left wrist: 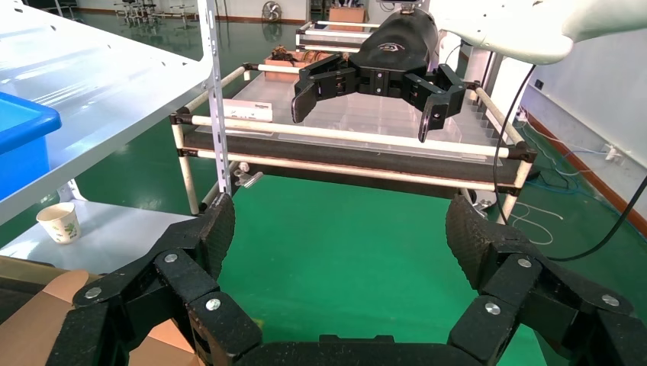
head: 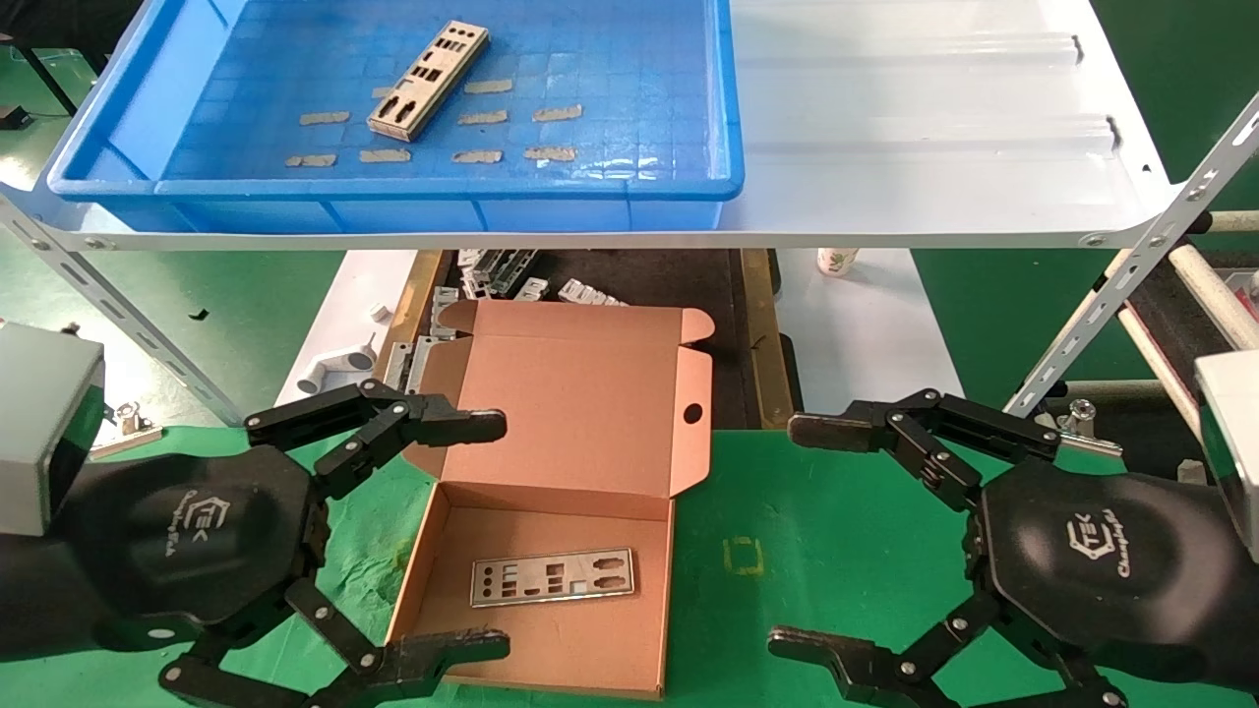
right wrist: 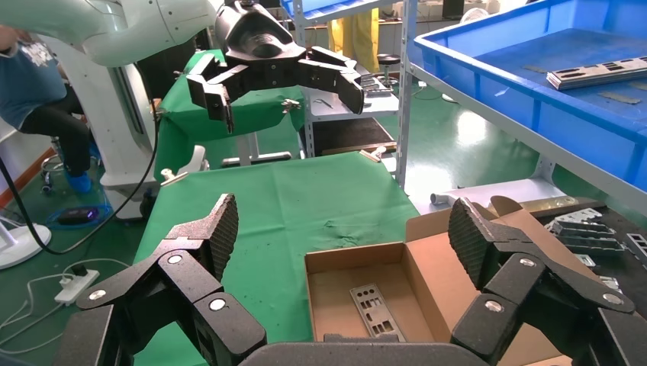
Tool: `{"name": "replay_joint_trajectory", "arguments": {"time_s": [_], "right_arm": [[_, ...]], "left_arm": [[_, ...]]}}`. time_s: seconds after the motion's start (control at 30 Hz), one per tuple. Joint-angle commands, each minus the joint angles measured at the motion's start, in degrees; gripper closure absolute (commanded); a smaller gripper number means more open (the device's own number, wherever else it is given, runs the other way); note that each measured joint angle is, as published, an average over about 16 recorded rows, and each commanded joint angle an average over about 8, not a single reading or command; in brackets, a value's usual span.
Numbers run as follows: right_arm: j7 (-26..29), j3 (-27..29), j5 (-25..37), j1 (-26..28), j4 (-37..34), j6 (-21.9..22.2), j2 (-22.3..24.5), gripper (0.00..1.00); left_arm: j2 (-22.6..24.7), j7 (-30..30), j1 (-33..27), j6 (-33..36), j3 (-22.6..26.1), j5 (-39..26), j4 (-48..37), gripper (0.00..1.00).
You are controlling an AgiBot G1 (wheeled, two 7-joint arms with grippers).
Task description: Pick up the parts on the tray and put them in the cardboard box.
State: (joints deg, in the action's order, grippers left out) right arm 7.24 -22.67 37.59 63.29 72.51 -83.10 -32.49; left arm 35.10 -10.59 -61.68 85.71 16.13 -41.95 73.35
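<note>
We see one part point(head: 429, 80) lying flat on the floor of the blue tray point(head: 393, 202), up on the white shelf point(head: 934, 147); its long axis runs diagonally, from the near left toward the far right, among the tan tape strips point(head: 478, 155). A second part point(head: 553, 576) rests flat inside the open cardboard box point(head: 575, 413) on the green mat point(head: 787, 551), its long axis running left to right across the box floor. Our left gripper point(head: 487, 536) hovers at the box's left edge, fingers spread wide and empty. Our right gripper point(head: 802, 536) hangs over the mat to the box's right, likewise spread wide and holding nothing.
</note>
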Motion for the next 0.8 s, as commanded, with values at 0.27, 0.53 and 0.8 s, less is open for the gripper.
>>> {"name": "replay_joint_trajectory", "arguments": {"time_s": [0.27,0.53,0.8], "right_arm": [[0.0,0.0,0.0,0.0,0.0,0.0,0.0,0.0],[0.0,0.0,0.0,0.0,0.0,0.0,0.0,0.0],[0.0,0.0,0.0,0.0,0.0,0.0,0.0,0.83]], "left_arm": [[0.0,0.0,0.0,0.0,0.0,0.0,0.0,0.0],[0.0,0.0,0.0,0.0,0.0,0.0,0.0,0.0],[0.0,-0.1,0.0,-0.2,0.0,0.0,-0.1,0.0]]}}
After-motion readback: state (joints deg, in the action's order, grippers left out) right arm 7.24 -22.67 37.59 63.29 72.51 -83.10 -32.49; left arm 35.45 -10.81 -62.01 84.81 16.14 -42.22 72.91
